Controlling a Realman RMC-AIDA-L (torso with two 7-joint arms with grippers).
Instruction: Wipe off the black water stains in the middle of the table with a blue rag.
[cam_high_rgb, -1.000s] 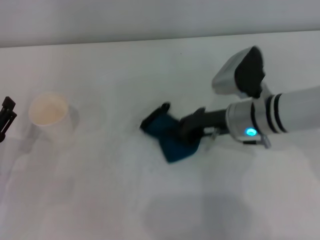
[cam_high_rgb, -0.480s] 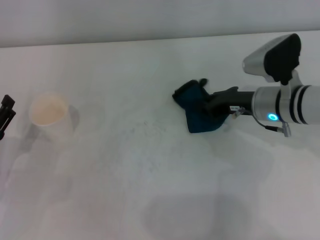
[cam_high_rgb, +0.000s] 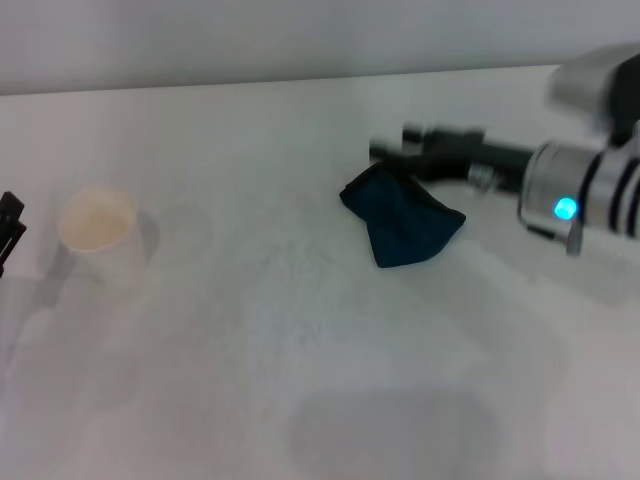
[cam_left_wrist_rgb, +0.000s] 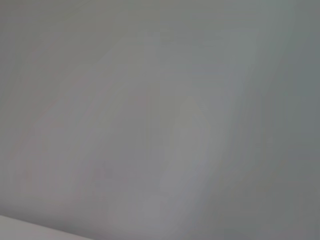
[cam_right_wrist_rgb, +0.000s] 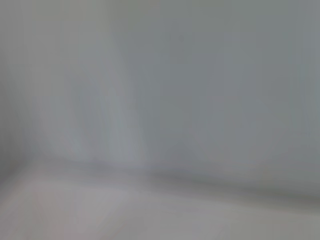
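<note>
The blue rag (cam_high_rgb: 403, 228) lies crumpled on the white table (cam_high_rgb: 250, 380), right of the middle. My right gripper (cam_high_rgb: 398, 143) hovers just behind and above the rag, apart from it, with its dark fingers spread and nothing between them. No black water stain shows; only faint grey specks (cam_high_rgb: 290, 262) mark the table left of the rag. My left gripper (cam_high_rgb: 8, 228) is parked at the far left edge, only partly in view. Both wrist views show a blank grey surface and no fingers.
A white paper cup (cam_high_rgb: 98, 228) stands upright at the left, near the left gripper. The table's far edge meets a grey wall (cam_high_rgb: 300, 40) at the back.
My right gripper dragged the rag from the middle to the right, then let it go and rose back and to the right. The rag now lies free. The left arm has not moved.
</note>
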